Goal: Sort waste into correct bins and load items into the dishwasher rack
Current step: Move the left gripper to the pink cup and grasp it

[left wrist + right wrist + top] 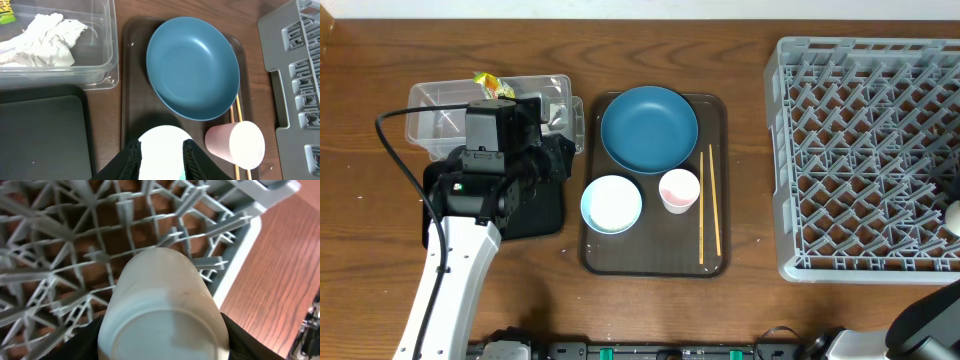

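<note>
One pale-green cup inside right end effector

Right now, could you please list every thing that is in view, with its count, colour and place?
rack: one, grey, right side of the table
serving tray: one, dark brown, middle of the table
plate: one, blue, far end of the serving tray
bowl: one, light blue, near left part of the serving tray
pink cup: one, pink, right of the bowl
chopsticks: one pair, wooden, along the serving tray's right side
tub: one, clear, far left
tissue: one, white, crumpled in the tub
wrapper: one, yellow-green, in the tub
flat tray: one, black, in front of the tub
pale cup: one, whitish, over the rack
left claw: open, by the tub's right edge
right claw: shut on the pale cup
</note>
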Robot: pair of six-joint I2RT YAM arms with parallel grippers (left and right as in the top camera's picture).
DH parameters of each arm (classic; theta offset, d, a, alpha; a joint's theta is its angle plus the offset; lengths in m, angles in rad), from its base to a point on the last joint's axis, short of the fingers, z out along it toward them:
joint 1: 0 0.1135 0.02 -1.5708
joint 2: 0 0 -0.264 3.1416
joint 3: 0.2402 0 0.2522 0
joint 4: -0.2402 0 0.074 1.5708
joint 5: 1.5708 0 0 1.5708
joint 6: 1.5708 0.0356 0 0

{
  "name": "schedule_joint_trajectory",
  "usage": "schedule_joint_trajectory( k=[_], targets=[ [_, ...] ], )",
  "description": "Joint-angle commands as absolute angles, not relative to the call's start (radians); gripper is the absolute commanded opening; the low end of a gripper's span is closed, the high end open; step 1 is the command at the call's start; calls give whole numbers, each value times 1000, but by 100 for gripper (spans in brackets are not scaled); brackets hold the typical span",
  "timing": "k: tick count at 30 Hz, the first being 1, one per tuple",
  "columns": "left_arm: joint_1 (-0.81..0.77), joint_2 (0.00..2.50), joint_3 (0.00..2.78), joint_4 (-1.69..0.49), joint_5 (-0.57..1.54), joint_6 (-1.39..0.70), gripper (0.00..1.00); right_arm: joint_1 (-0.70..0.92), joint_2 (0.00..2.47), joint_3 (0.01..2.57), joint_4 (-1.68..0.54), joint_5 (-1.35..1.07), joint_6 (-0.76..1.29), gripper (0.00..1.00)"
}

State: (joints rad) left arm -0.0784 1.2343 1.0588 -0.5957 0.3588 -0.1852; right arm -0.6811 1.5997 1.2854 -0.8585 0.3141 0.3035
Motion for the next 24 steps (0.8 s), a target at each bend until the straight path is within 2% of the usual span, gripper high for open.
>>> schedule_joint_trajectory(
  k=[1, 3, 4, 8, 10, 12, 15, 17, 21, 24],
  targets=[
    [-73, 1235, 1064, -599, 346, -176, 31, -702, 1605, 1264, -836, 290, 336, 12],
    [-73, 1235, 1064, -599, 346, -176, 31, -704, 1605, 1261, -822, 262, 336, 19],
    [-73, 1235, 1064, -599, 346, -176, 31, -704, 1605, 1261, -817, 250, 336, 27],
    [-73, 1235, 1064, -601, 346, -176, 31, -704, 1605, 1261, -796, 198, 336, 79],
    [-73, 1235, 1064, -602, 346, -176, 31, -704, 1605, 1261, -788, 171, 336, 96],
    [-73, 1235, 1064, -602, 346, -176, 31, -704, 1605, 1261, -785, 163, 336, 99],
    [-73, 1235, 1064, -602, 346, -176, 32, -704, 1605, 1261, -785, 143, 336, 97],
    [-73, 1235, 1064, -602, 347, -176, 38, -700, 1604, 1261, -785, 106, 336, 95],
    [-83, 1235, 1064, -601, 355, -176, 38, -679, 1599, 1261, -775, -73, 297, 90],
    [-115, 1244, 1064, -601, 358, -176, 45, -636, 1588, 1261, -769, -194, 271, 91]
  ],
)
